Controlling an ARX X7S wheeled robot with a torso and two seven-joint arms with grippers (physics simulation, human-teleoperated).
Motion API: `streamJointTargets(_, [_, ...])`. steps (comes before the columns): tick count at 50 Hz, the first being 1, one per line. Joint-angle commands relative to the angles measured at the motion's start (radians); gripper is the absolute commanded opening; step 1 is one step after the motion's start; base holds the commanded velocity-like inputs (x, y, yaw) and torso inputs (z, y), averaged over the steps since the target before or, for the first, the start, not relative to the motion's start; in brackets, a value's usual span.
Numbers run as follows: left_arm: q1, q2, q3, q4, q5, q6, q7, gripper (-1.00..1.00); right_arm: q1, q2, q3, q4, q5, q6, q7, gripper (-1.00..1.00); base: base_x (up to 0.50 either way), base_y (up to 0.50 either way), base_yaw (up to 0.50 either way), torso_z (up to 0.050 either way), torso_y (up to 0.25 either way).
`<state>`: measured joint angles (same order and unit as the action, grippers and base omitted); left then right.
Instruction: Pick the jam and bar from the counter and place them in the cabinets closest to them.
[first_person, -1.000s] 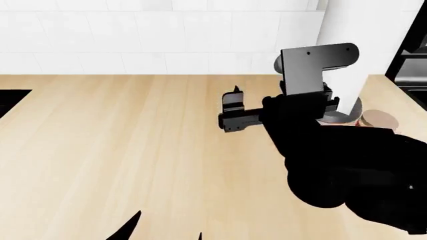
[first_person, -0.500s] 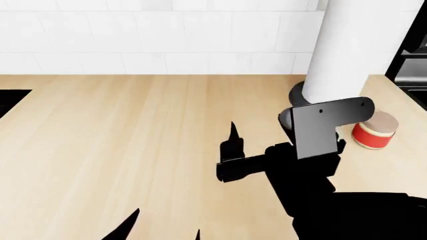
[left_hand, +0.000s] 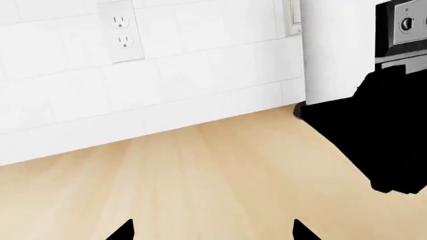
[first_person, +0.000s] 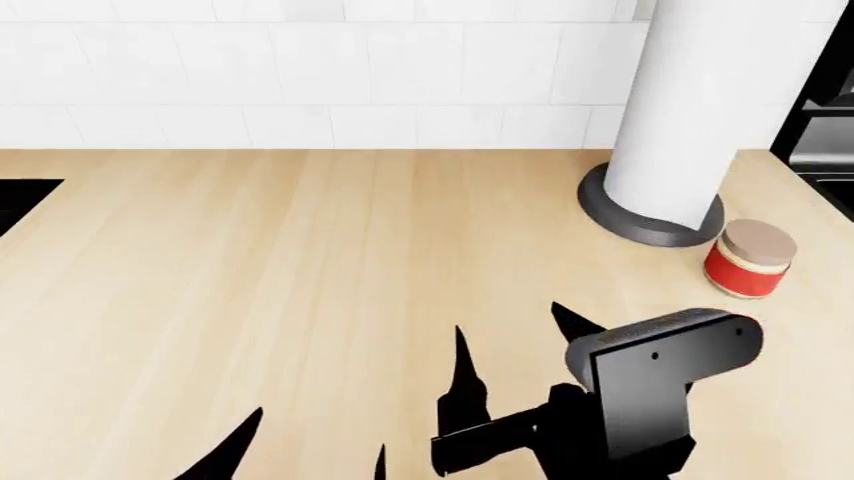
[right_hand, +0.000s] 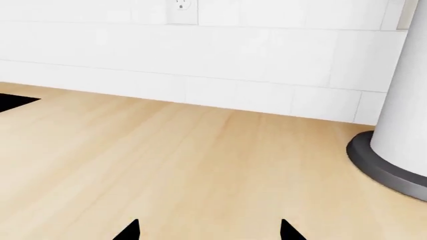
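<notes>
Neither the jam nor the bar shows in any view. The light wood counter (first_person: 267, 250) fills the head view. Low at its near middle, my right gripper (first_person: 514, 335) is open, its two dark fingertips spread over bare wood. In the right wrist view that gripper (right_hand: 208, 231) has only counter (right_hand: 167, 160) between its tips. My left gripper (first_person: 318, 440) pokes in at the bottom left, open too. In the left wrist view the left gripper (left_hand: 212, 231) holds nothing, and the counter (left_hand: 200, 175) lies beneath it.
A squat jar with a tan lid and red band (first_person: 749, 260) stands at the right beside a white cylinder on a dark round base (first_person: 654, 215). A tiled wall (first_person: 334, 80) backs the counter. A black appliance (first_person: 821, 130) sits far right. A dark opening (first_person: 20, 195) is at the left edge.
My right arm has dropped and drawn back toward the near edge, uncovering the cylinder's base and the red-band jar. The left gripper has barely shifted.
</notes>
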<state>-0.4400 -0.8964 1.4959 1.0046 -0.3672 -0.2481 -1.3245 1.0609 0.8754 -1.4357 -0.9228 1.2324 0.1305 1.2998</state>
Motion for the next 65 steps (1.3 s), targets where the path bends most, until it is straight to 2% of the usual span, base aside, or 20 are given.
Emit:
streamJointTargets(1, [-0.007,-0.015,-0.014,0.006,-0.008,-0.001,-0.01,1.0,-0.091,0.019,-0.03,-0.031,-0.121,-0.023,0.002,1.0,0.0,0.0,0.0,0.0,0.0])
streamJointTargets(20, [-0.027,-0.015,-0.029,0.004,-0.038,-0.014,-0.007,1.0,-0.137,0.043,-0.048,-0.061,-0.258,-0.014,0.025,1.0,-0.01,0.0,0.0,0.0,0.0])
streamJointTargets(28, [-0.03,-0.019,-0.033,0.006,-0.044,-0.011,-0.008,1.0,-0.13,0.024,-0.051,-0.057,-0.229,0.02,0.078,1.0,-0.48,0.0,0.0,0.0,0.0])
streamJointTargets(47, [-0.034,-0.074,-0.041,0.028,-0.042,0.012,-0.033,1.0,-0.149,0.035,-0.057,-0.057,-0.246,0.003,0.065,1.0,-0.5,0.0,0.0,0.0,0.0])
streamJointTargets(65, [-0.06,-0.076,-0.017,0.034,-0.048,0.006,-0.049,1.0,-0.17,0.033,-0.07,-0.062,-0.283,-0.001,0.053,1.0,-0.5,0.0,0.0,0.0,0.0])
